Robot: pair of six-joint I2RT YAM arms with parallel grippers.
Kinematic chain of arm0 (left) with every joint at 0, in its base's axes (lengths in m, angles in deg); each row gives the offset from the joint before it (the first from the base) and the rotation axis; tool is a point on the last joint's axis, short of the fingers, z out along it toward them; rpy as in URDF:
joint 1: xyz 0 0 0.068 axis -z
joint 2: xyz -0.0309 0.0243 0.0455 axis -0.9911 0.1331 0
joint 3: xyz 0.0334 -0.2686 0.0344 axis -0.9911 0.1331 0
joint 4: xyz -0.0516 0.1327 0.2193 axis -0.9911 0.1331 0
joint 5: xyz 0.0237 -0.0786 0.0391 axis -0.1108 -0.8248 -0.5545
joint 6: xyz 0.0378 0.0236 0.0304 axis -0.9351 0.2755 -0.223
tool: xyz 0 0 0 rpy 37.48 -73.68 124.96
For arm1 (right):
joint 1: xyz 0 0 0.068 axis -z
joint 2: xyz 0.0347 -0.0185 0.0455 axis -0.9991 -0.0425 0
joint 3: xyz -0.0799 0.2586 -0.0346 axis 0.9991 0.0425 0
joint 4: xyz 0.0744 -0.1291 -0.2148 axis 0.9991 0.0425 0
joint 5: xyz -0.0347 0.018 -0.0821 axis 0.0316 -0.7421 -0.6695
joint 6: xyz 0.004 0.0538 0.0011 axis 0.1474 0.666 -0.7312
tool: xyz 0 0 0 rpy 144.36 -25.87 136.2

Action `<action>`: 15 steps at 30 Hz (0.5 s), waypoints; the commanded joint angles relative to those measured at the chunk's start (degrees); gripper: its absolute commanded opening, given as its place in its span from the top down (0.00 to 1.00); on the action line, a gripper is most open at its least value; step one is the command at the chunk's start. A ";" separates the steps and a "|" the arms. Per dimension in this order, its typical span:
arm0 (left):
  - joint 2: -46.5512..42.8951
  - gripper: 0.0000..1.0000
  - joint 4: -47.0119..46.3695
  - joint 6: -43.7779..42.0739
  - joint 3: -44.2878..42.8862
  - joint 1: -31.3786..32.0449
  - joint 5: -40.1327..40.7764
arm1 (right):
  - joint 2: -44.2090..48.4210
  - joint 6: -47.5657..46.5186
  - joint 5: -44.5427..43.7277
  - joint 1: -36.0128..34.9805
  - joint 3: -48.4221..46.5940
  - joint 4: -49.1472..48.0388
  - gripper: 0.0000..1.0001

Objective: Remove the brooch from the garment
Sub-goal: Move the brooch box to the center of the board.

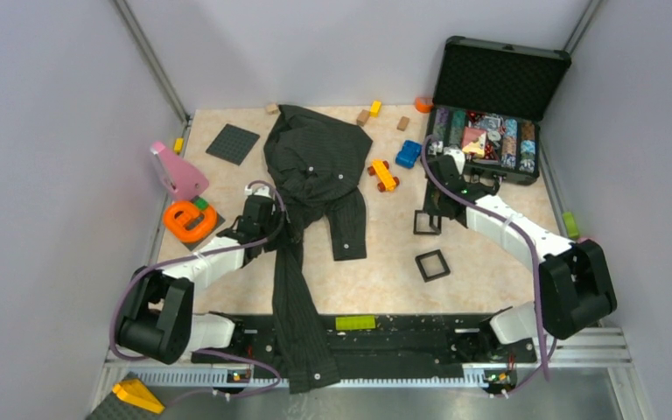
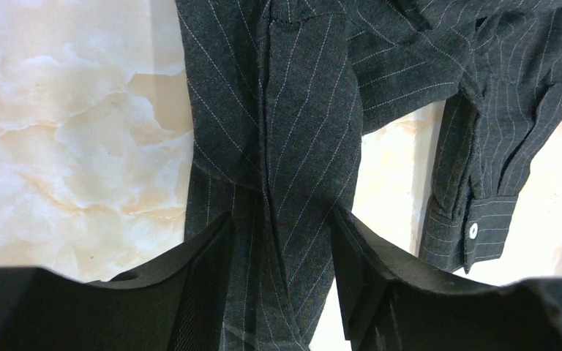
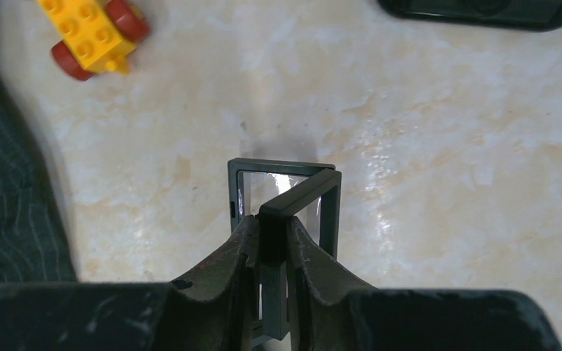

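The garment (image 1: pixel 315 171), a dark pinstriped shirt, lies crumpled mid-table with one sleeve trailing over the near edge. The brooch does not show in any view. My left gripper (image 1: pixel 271 212) is at the shirt's left side. In the left wrist view it (image 2: pixel 282 219) is open, with its jaws on either side of a fold of the garment (image 2: pixel 300 131). A cuff with a white button (image 2: pixel 473 230) lies to the right. My right gripper (image 1: pixel 434 208) is shut on the rim of a small black square box (image 1: pixel 426 222). The right wrist view shows this gripper (image 3: pixel 272 219) holding that box (image 3: pixel 322 191) hinged open.
A second black square box (image 1: pixel 432 264) lies nearer the arms. An open black case (image 1: pixel 490 131) of small items stands at the back right. A yellow toy car (image 1: pixel 383 175), blue brick (image 1: pixel 409 154), grey baseplate (image 1: pixel 232 143), pink piece (image 1: pixel 178 171) and orange ring (image 1: pixel 189 220) lie around the shirt.
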 commanded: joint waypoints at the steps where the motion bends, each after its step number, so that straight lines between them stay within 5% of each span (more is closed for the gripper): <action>1: 1.79 0.45 -2.77 -0.29 -1.72 -0.31 -1.55 | -0.01 -1.99 2.11 5.94 -1.00 -2.85 0.87; 5: 3.91 0.46 -2.94 -0.34 -2.29 -0.31 -2.16 | 0.36 -1.47 6.18 9.08 0.84 -4.26 0.79; 8: 4.39 0.71 -2.59 -0.93 -2.99 -0.31 -3.93 | 0.79 -2.20 7.19 9.21 0.60 -3.80 0.55; 10: 3.08 0.97 -0.88 -2.31 -3.91 -0.31 -5.23 | 1.50 -3.16 7.82 9.21 -0.27 -2.95 0.45; 12: -0.33 1.00 2.38 -3.47 -5.10 -0.31 -5.24 | 2.36 -4.02 8.95 9.01 -1.47 -1.68 0.30; 15: -6.94 1.00 13.16 -3.94 -8.58 -0.69 -2.90 | 3.32 -5.02 8.07 4.08 -5.69 1.08 0.22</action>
